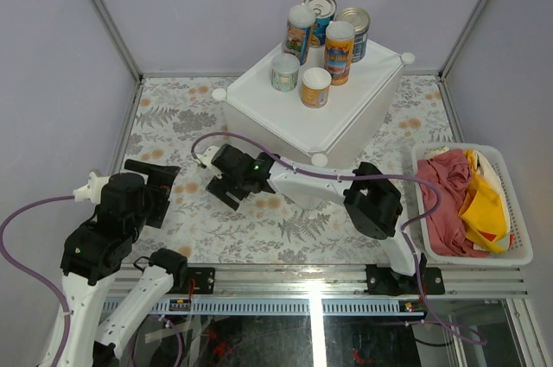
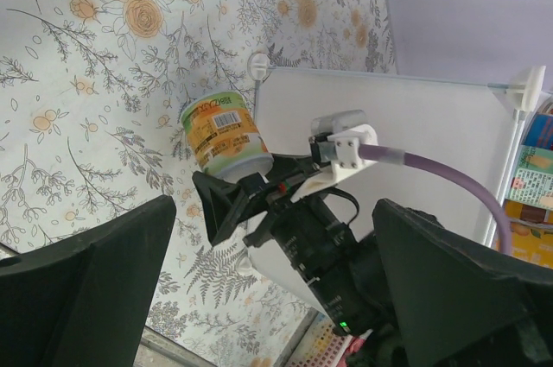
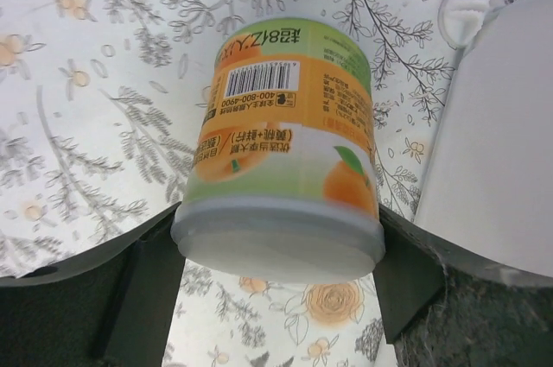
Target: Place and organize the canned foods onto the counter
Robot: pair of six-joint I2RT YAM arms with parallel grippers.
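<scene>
Orange can (image 3: 285, 168), white lid toward the right wrist camera, barcode side up, sits between the fingers of the right gripper (image 3: 278, 250). Both fingers press the lid rim, so it is gripped. Can't tell if it's off the table (image 1: 173, 117). Can is just beside the counter (image 1: 285, 117), at 7 o'clock from it, near a corner knob (image 3: 471, 6). Six more cans on the counter top, bunched toward its 12 o'clock corner, all upright, e.g. the tall yellow-orange one (image 1: 339, 52). Left gripper (image 1: 155, 190) at 8 o'clock well above the table, jaws wide, holding nothing. Basket (image 1: 518, 246) with cloths (image 1: 458, 194) at 4 o'clock.
</scene>
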